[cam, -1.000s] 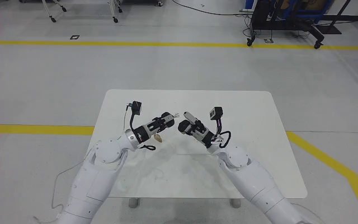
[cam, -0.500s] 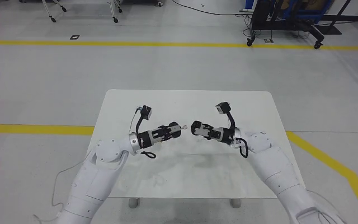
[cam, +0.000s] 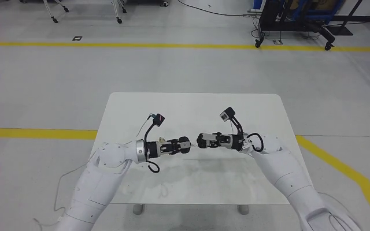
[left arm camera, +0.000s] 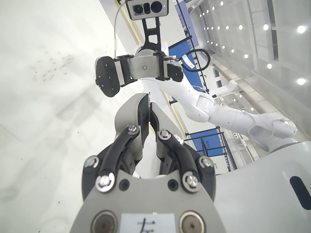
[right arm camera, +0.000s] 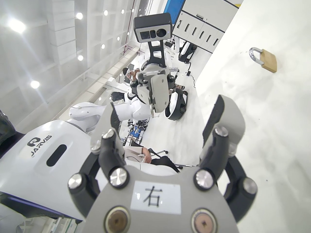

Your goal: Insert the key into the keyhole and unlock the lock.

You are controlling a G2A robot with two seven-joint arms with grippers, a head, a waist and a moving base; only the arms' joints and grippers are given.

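A brass padlock (right arm camera: 266, 60) with a silver shackle lies flat on the white table (right arm camera: 267, 122), off to one side of my right gripper (right arm camera: 165, 105). That gripper is open with nothing between its fingers. My left gripper (left arm camera: 148, 103) is shut, with a thin sliver of the key (right arm camera: 152, 110) showing at its tips. From above, the left gripper (cam: 189, 142) and right gripper (cam: 199, 140) point at each other over the table's middle, a small gap apart. The left wrist view shows the right gripper's dark pads (left arm camera: 107, 76) spread wide.
The white table (cam: 254, 115) is bare around both arms but for the padlock. Its front edge lies close behind the elbows. Yellow floor lines (cam: 173, 44) run beyond the table, with dark carts (cam: 295, 23) at the far back.
Both arms swung right and toward the table's front. The grippers turned from angling inward to pointing straight at each other. The padlock has stayed on the table.
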